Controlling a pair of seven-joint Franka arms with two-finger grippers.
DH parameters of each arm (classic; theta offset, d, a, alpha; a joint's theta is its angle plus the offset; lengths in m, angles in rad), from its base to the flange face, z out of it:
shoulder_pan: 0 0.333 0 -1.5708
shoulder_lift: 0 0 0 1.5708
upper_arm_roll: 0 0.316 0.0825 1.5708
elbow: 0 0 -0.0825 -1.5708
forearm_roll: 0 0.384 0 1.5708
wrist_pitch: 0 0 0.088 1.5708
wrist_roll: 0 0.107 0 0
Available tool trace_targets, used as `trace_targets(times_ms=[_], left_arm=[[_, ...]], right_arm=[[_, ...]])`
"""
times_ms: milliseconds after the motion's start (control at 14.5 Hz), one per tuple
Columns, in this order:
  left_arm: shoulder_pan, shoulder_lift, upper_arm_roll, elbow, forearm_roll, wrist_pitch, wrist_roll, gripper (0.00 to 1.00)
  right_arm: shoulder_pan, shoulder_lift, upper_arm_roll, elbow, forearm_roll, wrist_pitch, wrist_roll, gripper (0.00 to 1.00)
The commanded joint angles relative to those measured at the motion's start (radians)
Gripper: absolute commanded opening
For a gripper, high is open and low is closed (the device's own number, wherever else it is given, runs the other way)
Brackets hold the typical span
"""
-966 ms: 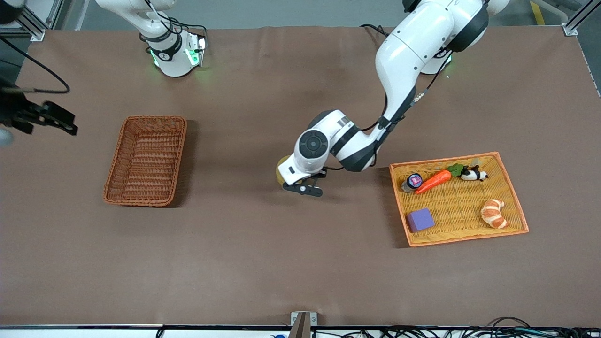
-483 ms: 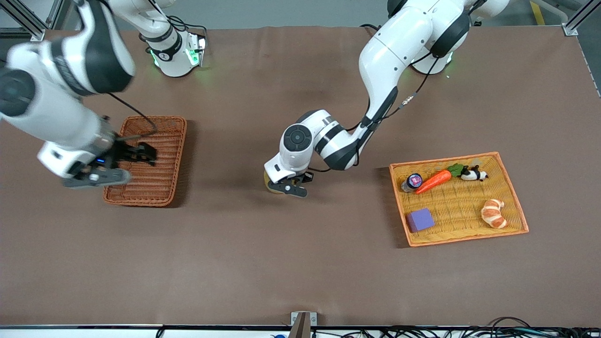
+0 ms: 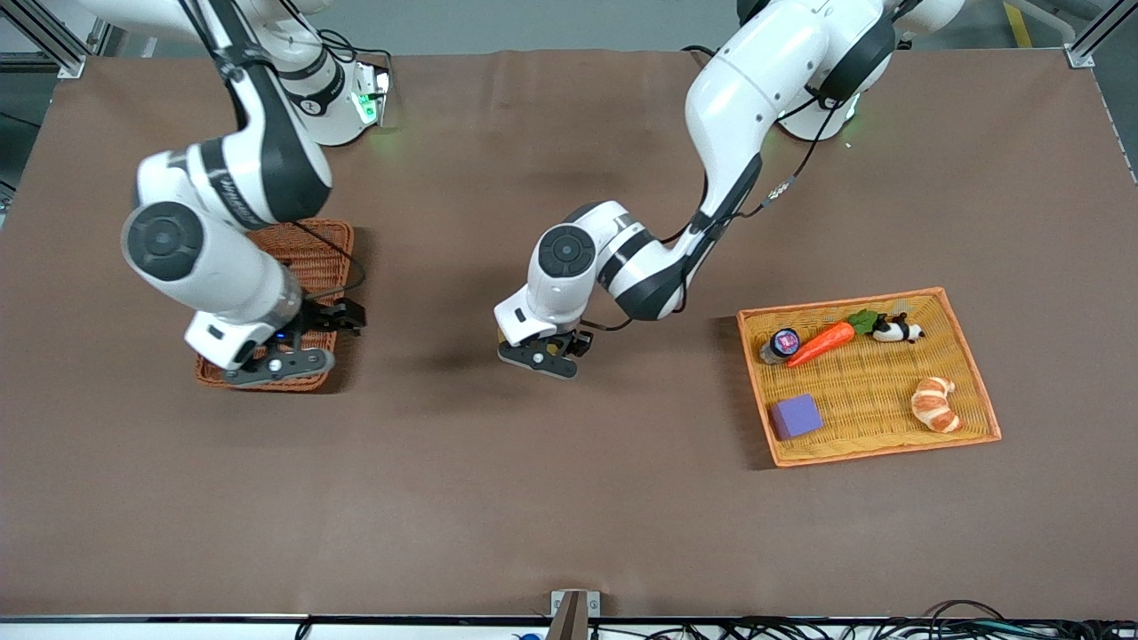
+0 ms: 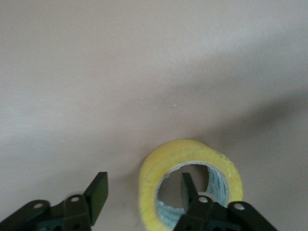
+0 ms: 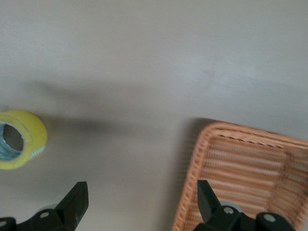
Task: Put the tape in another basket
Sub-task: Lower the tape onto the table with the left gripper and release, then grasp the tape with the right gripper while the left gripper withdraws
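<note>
From the front we see the left end effector (image 3: 539, 353) mid-desk and the right end effector (image 3: 277, 364) over the reddish-brown woven wicker basket (image 3: 302, 252). On the left wrist view, its fingers gape, one inside the translucent yellow tape roll (image 4: 190, 185). On the right wrist view, its fingers spread wide, holding nothing.

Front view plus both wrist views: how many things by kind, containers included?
Woven containers: 2 (basket, tray)
Toy foods: 2 (carrot, croissant)
Tape: 1
Purple block: 1
Panda toy: 1
Small jar: 1
Total: 8
</note>
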State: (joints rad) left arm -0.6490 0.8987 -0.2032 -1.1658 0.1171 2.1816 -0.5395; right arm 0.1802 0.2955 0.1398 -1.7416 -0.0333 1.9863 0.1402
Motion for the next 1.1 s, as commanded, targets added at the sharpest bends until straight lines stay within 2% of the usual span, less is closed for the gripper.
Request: trace_targets(times_ms=[0,138,276,414,552,759,897,966,1034], left_arm=[[0.070,-0.157,0.001,-0.081,0.015,-0.142,0.041,1.00],[0.139,-0.263,-0.004,-0.153,0.012,-0.177,0.100,1.00],[0.239,-0.395,-0.016,-0.253,0.006,-0.177,0.122,1.00],[0.323,-0.501,-0.036,-0.328,0.004,-0.178,0.125,1.00],[0.383,-0.572,-0.044,-0.371,0.004,-0.178,0.160,1.00],[0.452,-0.635,-0.044,-0.390,-0.058,-0.181,0.239,1.00],[0.497,-0.685,-0.044,-0.416,-0.099,-0.195,0.295,1.00],[0.517,-0.713,-0.044,-0.429,-0.112,-0.204,0.312,1.00],[0.540,-0.736,-0.042,-0.445,-0.114,-0.206,0.319,1.00]], right_arm=[[0.011,0.028,0.096,-0.075,-0.006,0.121,0.193,1.00],[0.021,0.111,0.170,-0.069,-0.052,0.213,0.332,1.00],[0.037,0.199,0.222,-0.055,-0.168,0.290,0.486,1.00],[0.047,0.304,0.260,-0.015,-0.275,0.333,0.608,1.00],[0.070,0.350,0.284,0.005,-0.350,0.347,0.663,1.00],[0.077,0.382,0.287,0.007,-0.359,0.365,0.674,1.00],[0.085,0.396,0.285,-0.006,-0.361,0.434,0.674,0.99],[0.085,0.404,0.285,-0.010,-0.362,0.440,0.674,0.91],[0.088,0.410,0.285,-0.012,-0.364,0.445,0.674,0.65]])
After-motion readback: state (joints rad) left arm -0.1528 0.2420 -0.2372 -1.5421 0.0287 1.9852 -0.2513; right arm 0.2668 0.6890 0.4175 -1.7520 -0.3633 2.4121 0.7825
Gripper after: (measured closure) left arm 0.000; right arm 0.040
